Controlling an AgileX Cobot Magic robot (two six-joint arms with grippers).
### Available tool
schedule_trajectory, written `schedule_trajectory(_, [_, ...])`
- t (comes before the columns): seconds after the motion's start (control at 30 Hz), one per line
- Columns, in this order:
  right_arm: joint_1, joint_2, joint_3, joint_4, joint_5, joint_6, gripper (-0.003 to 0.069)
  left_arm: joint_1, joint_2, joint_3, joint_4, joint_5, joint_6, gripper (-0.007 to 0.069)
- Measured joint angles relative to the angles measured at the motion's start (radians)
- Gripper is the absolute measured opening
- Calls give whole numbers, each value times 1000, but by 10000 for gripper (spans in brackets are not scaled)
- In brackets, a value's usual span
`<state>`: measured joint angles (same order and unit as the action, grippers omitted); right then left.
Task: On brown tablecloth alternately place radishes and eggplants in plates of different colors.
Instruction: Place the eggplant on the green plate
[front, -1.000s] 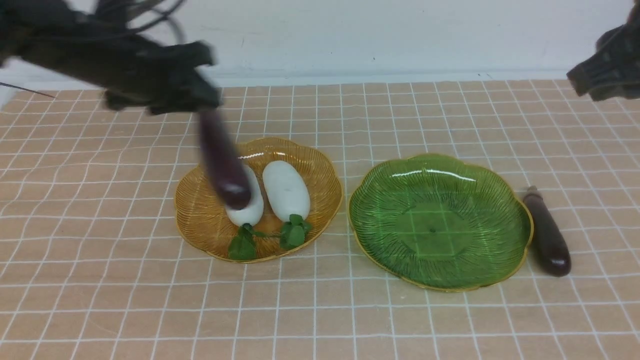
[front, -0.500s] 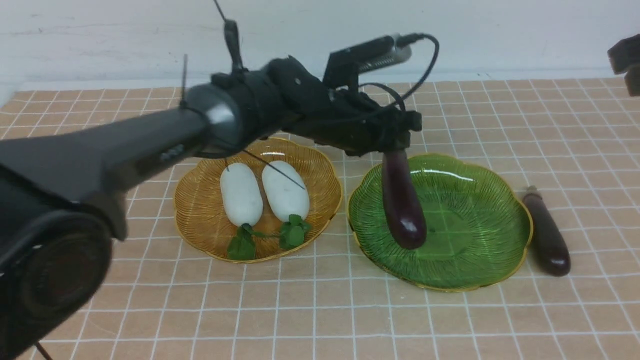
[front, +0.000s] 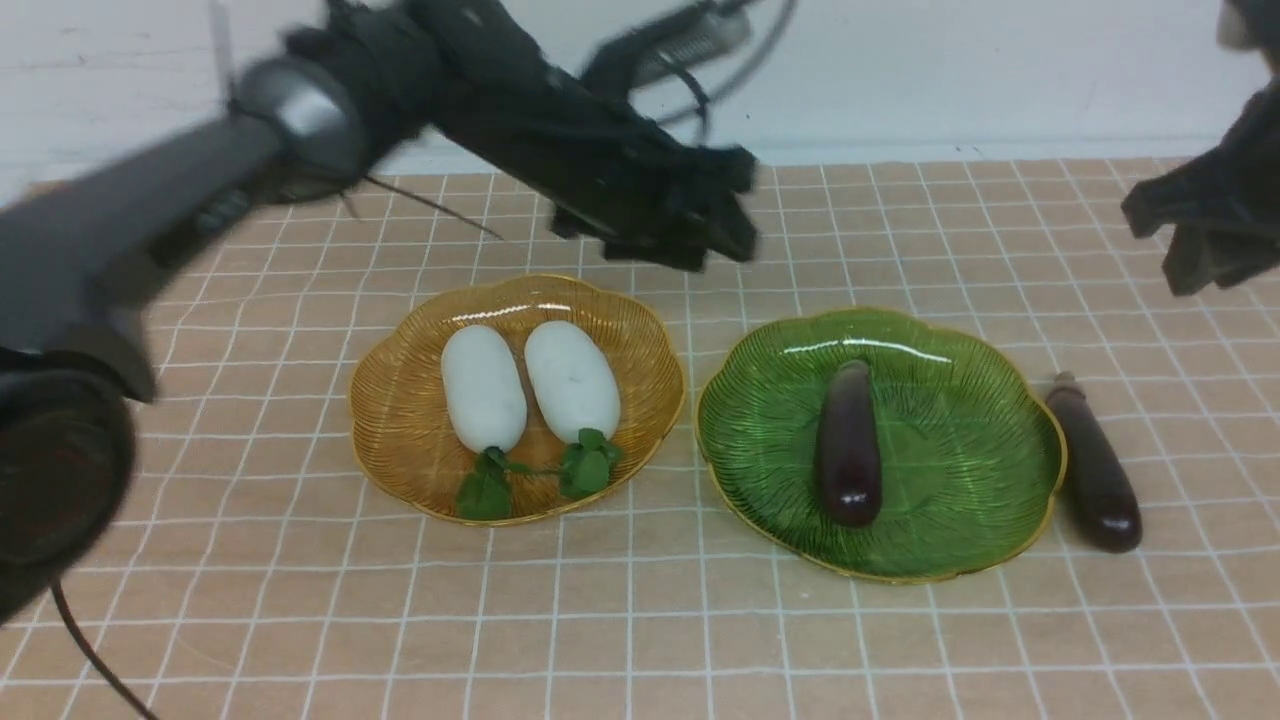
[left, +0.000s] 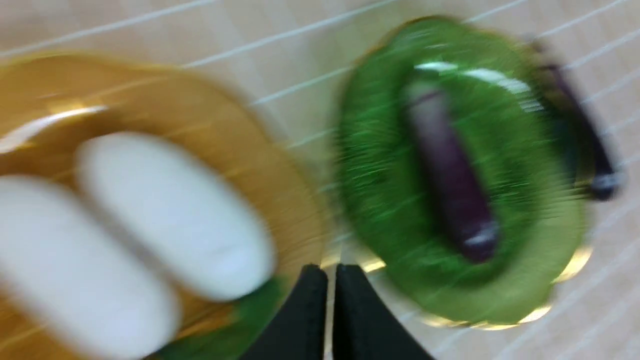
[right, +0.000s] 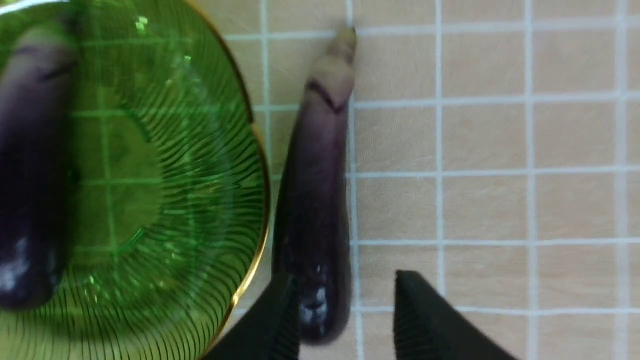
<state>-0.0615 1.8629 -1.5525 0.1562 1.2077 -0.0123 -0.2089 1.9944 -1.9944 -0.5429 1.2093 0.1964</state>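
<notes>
The black left gripper (front: 715, 215), fingers together, hangs above the amber ribbed plastic plate (front: 400, 440) holding both white oval toy radishes (front: 483, 388). One glossy purple toy eggplant (front: 849, 445) lies in the green ribbed plate (front: 960, 470). Descending, the right gripper (right: 345, 277), fingers apart, could knock that rim. The second eggplant (front: 1093, 465) lies on the tan gridded tablecloth (front: 250, 600) just beside it, below the gripper.

Left arm (front: 120, 230): dark grey tube, shiny grey joint, black wrist.
Cables (front: 704, 98): black, looping above wrist.
Left gripper (left: 330, 272): matte black wedge fingers.
Right gripper (right: 345, 282): black, same wedges.
</notes>
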Motion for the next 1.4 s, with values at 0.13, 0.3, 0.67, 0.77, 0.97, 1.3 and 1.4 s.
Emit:
schedule_trajectory(0.13, [-6, 91, 0, 36, -116, 0, 430, 33, -54, 24, 157, 20, -3, -3])
schedule_trajectory(0.3, [-2, 187, 0, 81, -251, 1, 523, 33, -152, 124, 275, 30, -24, -3])
schedule_trajectory(0.67, [6, 297, 0, 94, -360, 2, 451, 33, -395, 294, 354, 39, -40, -3])
schedule_trajectory(0.77, [6, 296, 0, 46, -350, 12, 197, 33, -463, 297, 353, 39, -55, -3])
schedule_trajectory(0.97, [-3, 204, -40, -28, -235, 45, 213, 33, -603, 317, 354, 42, -58, -3])
schedule_trajectory(1.3, [177, 36, -69, 168, -279, 0, 213, 33, -907, 586, 374, 47, -80, -3])
schedule_trajectory(1.4, [218, 52, -69, 175, -326, 0, 221, 33, -1001, 668, 402, 50, -83, -3])
